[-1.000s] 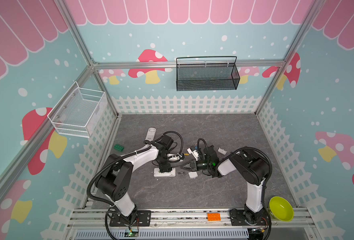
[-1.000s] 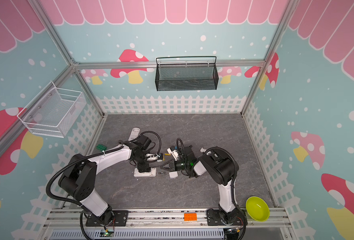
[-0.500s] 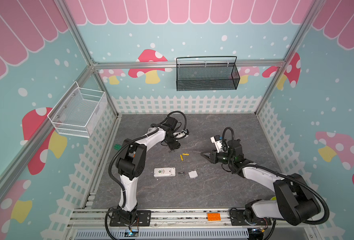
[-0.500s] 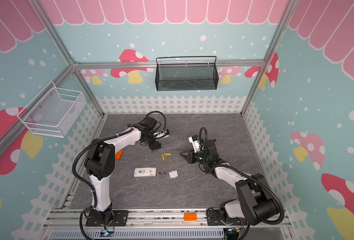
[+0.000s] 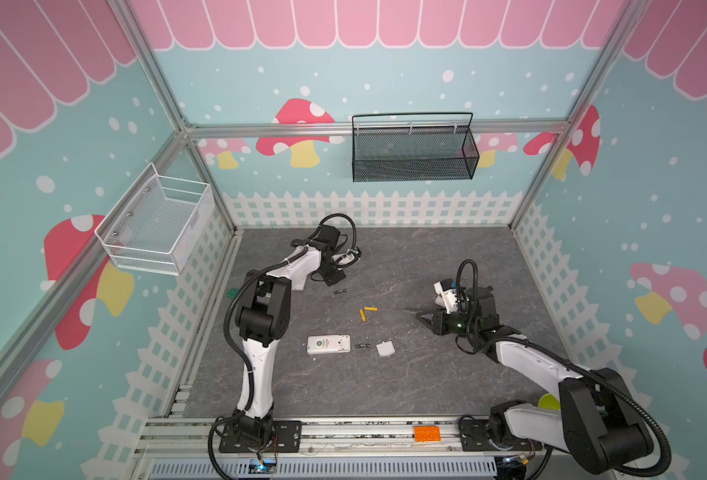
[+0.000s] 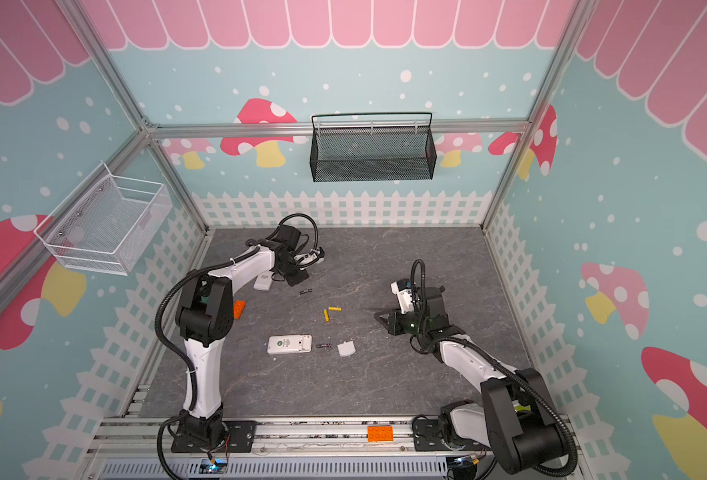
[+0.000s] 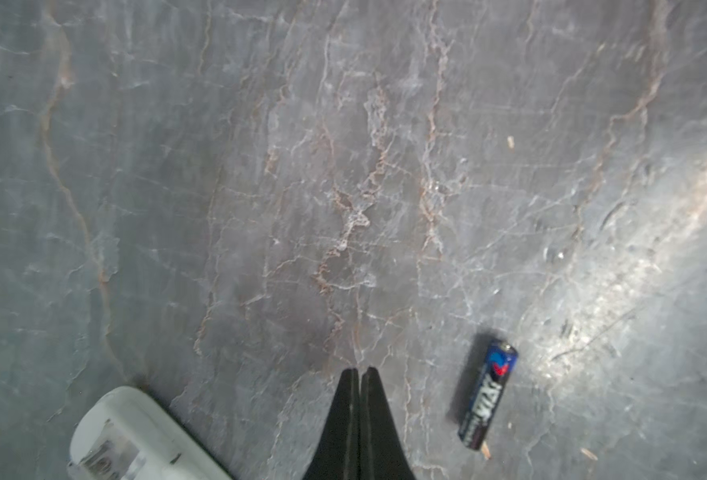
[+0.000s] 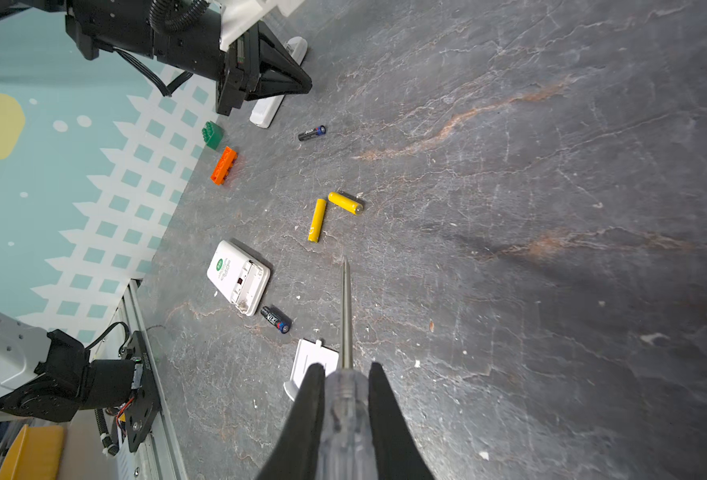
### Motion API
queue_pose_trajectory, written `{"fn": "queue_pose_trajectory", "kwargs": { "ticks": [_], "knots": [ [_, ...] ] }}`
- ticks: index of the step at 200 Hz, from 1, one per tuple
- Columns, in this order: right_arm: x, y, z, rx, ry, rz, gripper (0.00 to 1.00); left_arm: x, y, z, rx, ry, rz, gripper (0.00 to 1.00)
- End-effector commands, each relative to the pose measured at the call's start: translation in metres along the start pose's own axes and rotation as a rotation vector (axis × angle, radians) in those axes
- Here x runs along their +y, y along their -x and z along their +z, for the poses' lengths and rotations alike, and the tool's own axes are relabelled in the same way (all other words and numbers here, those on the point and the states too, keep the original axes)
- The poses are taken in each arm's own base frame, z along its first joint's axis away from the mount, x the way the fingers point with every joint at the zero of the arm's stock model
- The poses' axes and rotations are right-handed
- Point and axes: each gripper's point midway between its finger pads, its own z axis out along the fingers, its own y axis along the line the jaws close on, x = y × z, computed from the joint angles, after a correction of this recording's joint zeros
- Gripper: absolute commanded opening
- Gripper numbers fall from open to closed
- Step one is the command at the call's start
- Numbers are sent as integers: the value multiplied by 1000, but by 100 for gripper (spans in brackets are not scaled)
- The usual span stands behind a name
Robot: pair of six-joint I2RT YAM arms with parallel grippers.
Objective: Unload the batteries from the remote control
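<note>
1. Found the left gripper (image 7: 359,372) pinched shut on nothing, low over the table (image 7: 343,166), just beside one black battery (image 7: 488,395) and near a second remote (image 7: 136,436).
2. Saw the right gripper (image 8: 345,368) clamped on the clear handle of the screwdriver (image 8: 346,307), blade aimed out over the table.
3. Counted four batteries out on the table: two yellow batteries (image 8: 317,220) close together, and the other black battery (image 8: 276,319) just beside the open remote control (image 8: 237,276), with its cover (image 8: 314,357) loose nearby.
4. Judged rolling the main hazard: a nudge from the shut left tips or a sweep of the blade could send a round cell away.
5. Could not tell whether the second remote held cells, so risked calling the job done too soon.
6. Read what looked like "MAX" on the black battery. Noted a green round sticker on the remote control, print too small to read.
</note>
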Motion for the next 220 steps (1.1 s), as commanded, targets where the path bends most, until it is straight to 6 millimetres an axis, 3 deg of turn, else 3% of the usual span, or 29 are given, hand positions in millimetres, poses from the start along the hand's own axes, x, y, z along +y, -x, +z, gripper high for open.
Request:
{"fn": "queue_pose_trajectory", "kwargs": {
  "ticks": [1,71,154,170,198,220],
  "knots": [
    [-3,-2,-5,-7,-15,-21,0,-16,-11,15,34,-67,30,0],
    [-16,-8,0,2,-59,2,0,-16,-22,24,71,-69,50,0],
    [-34,-6,16,-47,-74,62,0,-7,-16,21,68,-32,47,5],
    [-38,-7,17,-63,-81,78,2,9,-4,8,45,26,13,10],
    [-43,-7,18,-99,-91,91,5,39,24,-37,-51,151,-81,18],
    [-50,-8,20,-102,-114,87,6,68,35,-78,-130,273,-201,34]
  ]
}}
